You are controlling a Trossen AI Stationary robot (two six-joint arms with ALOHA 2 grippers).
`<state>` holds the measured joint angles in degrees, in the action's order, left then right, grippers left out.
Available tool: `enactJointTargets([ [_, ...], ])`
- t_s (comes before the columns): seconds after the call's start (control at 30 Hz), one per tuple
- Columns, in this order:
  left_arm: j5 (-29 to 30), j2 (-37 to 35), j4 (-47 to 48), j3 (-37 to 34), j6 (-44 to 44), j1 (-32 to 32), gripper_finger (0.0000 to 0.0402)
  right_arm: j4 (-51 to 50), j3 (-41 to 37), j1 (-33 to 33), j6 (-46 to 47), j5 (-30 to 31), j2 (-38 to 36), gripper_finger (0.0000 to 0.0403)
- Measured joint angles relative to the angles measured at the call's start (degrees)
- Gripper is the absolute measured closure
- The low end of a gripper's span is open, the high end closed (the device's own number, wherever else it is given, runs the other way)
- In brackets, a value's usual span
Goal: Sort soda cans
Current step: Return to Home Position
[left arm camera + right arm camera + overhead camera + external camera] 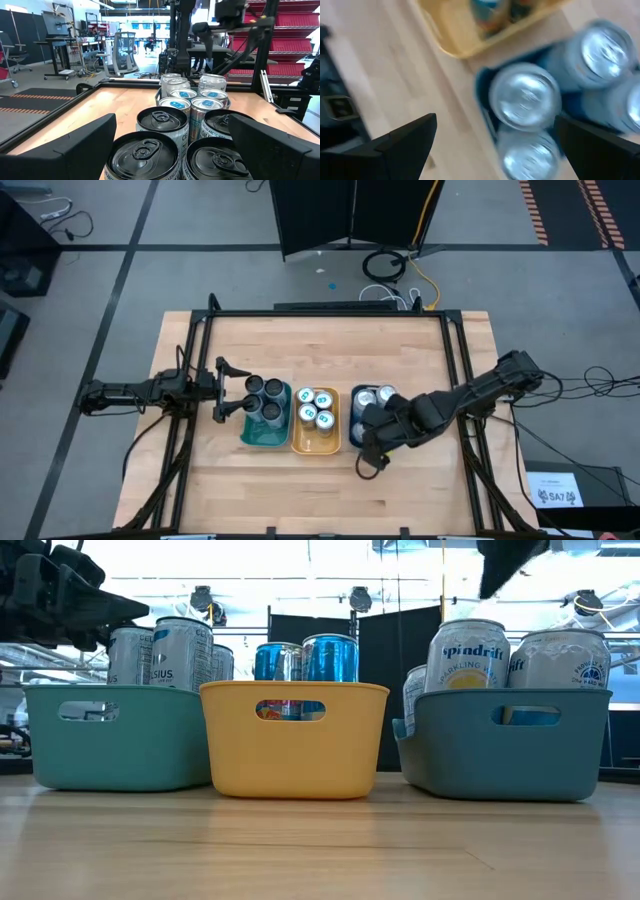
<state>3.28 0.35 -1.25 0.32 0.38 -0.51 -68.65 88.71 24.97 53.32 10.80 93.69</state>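
From above, three trays are seen side by side at the middle of the desk (420,480): a teal tray (262,438) at the left, an orange tray (315,443) in the middle and a blue tray (354,402) at the right. Dark-topped cans (264,395) are held in the teal tray, blue-marked cans (314,407) in the orange one and silver cans (376,394) in the blue one. The left claw (224,390) is placed just left of the teal tray, released, with its fingers spread. The right claw (368,448) is hung over the near end of the blue tray.

At desk level, all cans are seen upright, their tops above the tray rims.

In the left wrist view, four dark-topped cans are framed between the spread fingers (75,145).

In the right wrist view, that claw is shown released, spread wide above the silver cans.
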Motion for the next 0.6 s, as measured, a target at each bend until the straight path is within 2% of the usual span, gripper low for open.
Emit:
enactJointTargets([
  [0.17, 0.0, 0.0, 0.0, 0.0, 0.0, 0.0, 0.0011, 6.1, 0.0, 1.8, -4.8, 1.1, 0.0, 0.0007],
  [0.37, 0.0, 0.0, 0.0, 0.0, 0.0, 0.0, 0.0011, 4.5, 0.0, 3.5, -5.7, 4.3, 0.0, 0.0017],
  [0.47, 0.0, 0.0, 0.0, 0.0, 0.0, 0.0, 0.0011, 2.0, 0.0, 4.8, -9.5, 7.8, 0.0, 0.0043],
  [0.6, 0.0, 0.0, 0.0, 0.0, 0.0, 0.0, 0.0011, -1.6, 0.0, 6.4, -13.7, 10.2, 0.0, 0.0106],
])
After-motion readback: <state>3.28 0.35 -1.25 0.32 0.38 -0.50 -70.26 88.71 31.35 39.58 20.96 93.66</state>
